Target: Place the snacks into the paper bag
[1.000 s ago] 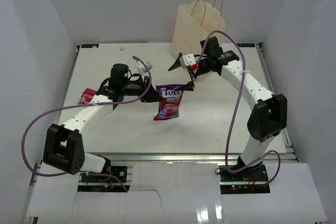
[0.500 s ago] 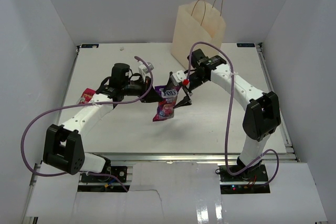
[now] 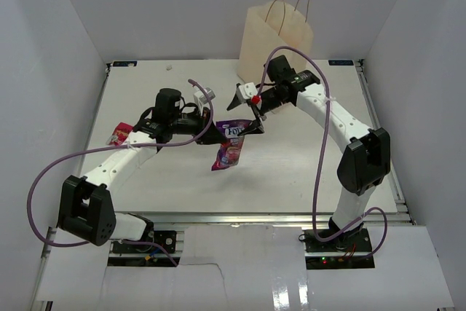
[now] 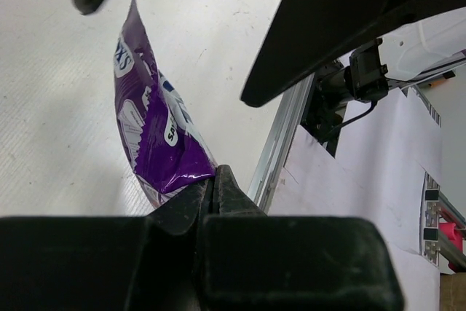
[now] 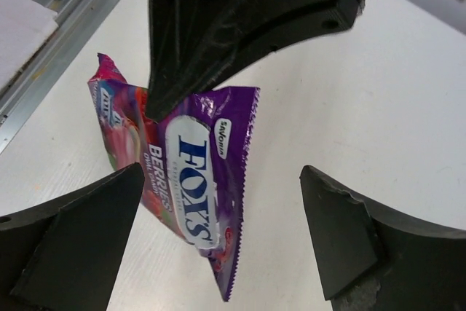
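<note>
Top external view: the left gripper (image 3: 217, 129) is clamped on the purple packet (image 3: 228, 148) near table centre. The paper bag (image 3: 277, 38) stands at 1 o'clock.
Left wrist view: the pinch sits on the packet's side edge.
Right wrist view: the right gripper (image 5: 218, 245) is spread wide, straddling the packet; here the "FOX'S" print is most legible.

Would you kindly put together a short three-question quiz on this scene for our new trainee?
1. True or false: the paper bag lies flat on its side.
2. The purple packet is: A) inside the bag, B) pinched by the left gripper, C) lying under the bag.
3. Fill in: the right gripper has its fingers ____, one on each side of the packet.
Key: 1 false, it stands upright; 2 B; 3 open.
</note>
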Controlling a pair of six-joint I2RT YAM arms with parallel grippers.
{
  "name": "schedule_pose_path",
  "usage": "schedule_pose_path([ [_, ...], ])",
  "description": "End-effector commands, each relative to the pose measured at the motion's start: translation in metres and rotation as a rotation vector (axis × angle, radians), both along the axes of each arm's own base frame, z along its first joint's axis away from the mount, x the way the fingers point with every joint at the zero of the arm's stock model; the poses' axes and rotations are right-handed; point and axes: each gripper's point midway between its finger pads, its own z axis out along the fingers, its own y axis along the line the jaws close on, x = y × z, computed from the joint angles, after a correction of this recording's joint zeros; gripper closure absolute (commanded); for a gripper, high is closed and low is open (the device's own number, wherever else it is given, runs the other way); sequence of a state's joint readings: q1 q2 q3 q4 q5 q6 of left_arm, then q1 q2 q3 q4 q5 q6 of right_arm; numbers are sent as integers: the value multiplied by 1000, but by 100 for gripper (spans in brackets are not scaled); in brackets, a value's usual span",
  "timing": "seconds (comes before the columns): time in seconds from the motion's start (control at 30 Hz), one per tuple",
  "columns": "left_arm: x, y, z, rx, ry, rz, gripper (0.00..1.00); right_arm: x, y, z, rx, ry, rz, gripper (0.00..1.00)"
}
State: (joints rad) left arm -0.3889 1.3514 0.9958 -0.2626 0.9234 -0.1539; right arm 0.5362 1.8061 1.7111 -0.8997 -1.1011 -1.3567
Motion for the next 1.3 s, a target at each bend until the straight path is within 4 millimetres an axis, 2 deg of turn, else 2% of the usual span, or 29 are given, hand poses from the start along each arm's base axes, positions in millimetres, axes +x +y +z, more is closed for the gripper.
schedule_pose_path([
  [0.0,-10,-3,23,-41,-71,-41,100,17,4,-7,-28,41,-95,6],
  [0.2,-8,-7,30,-47,-87,-47,100,13,6,-36,-73,42,-70,8],
  [0.37,-6,-6,30,-42,-93,-43,100,0,4,-42,-89,51,-25,16],
  [0.53,-4,-7,29,-40,-90,-43,100,-7,3,-49,-104,63,2,36],
  [0.67,-1,-8,30,-38,-98,-42,100,-12,4,-46,-91,87,13,64],
  [0.73,0,-8,29,-34,-101,-38,100,-13,3,-46,-92,91,16,71],
  [0.8,1,-8,27,-31,-97,-33,100,-14,3,-45,-93,87,19,85],
  [0.87,4,-8,24,-25,-94,-24,100,-16,2,-44,-92,83,28,92],
  [1.0,10,-7,21,-9,-95,12,100,-18,-1,-38,-81,82,28,92],
  [1.03,14,-6,20,0,-99,35,95,-17,-1,-35,-73,74,28,92],
  [1.07,15,-4,20,7,-99,51,85,-16,-1,-31,-66,74,24,92],
  [1.1,17,-3,23,9,-112,68,70,-14,-3,-27,-59,67,17,92],
  [1.13,19,-2,26,9,-122,80,64,-12,-3,-24,-54,67,11,92],
  [1.17,21,-1,28,10,-138,95,52,-11,-4,-20,-48,73,4,92],
  [1.27,21,3,42,-3,-209,110,39,-4,-9,-3,-18,62,-21,92],
])
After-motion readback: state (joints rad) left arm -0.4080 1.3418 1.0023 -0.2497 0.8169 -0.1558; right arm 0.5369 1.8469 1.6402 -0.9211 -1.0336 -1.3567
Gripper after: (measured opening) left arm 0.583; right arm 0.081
